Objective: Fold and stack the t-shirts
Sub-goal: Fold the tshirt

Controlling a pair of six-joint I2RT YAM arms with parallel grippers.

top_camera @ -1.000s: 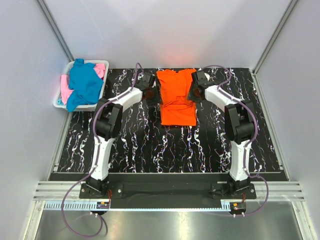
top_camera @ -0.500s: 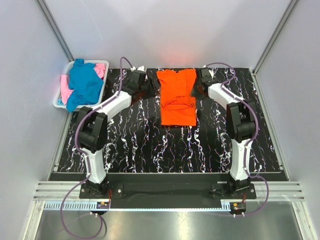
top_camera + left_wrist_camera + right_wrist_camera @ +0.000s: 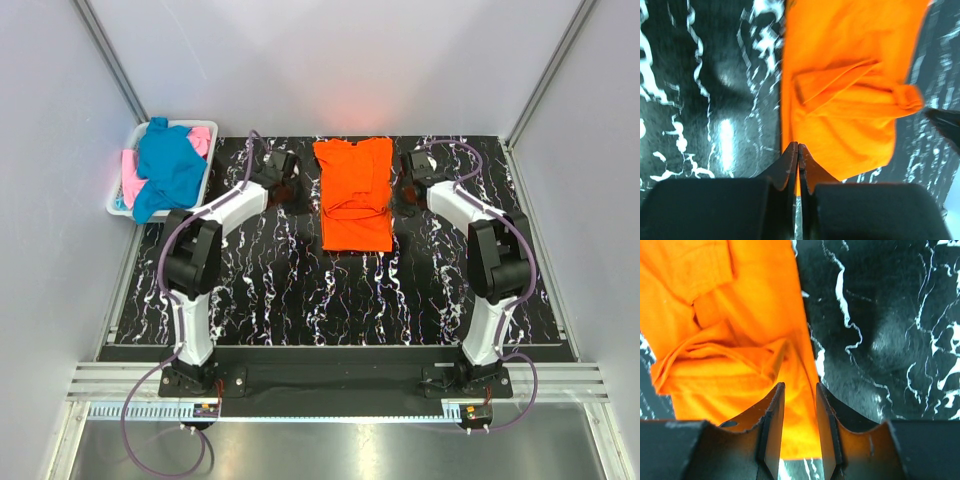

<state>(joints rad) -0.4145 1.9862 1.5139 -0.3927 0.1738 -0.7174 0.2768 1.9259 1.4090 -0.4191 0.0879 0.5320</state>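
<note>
The orange t-shirt lies flat at the back middle of the table, sleeves folded in, narrow and long. My left gripper is low beside its left edge. In the left wrist view it is shut, tips meeting at the edge of the shirt. My right gripper is beside the right edge. In the right wrist view it is open, jaws astride the edge of the shirt. The teal-blue t-shirt and the pink t-shirt lie heaped in the basket.
The white plastic basket stands off the table's back left corner. The black marbled table top stretches from the shirt to the near edge. Grey walls enclose the back and both sides.
Both grippers drew away from the shirt's sides. The shirt's top looks as wide as before, with the sleeves folded in.
</note>
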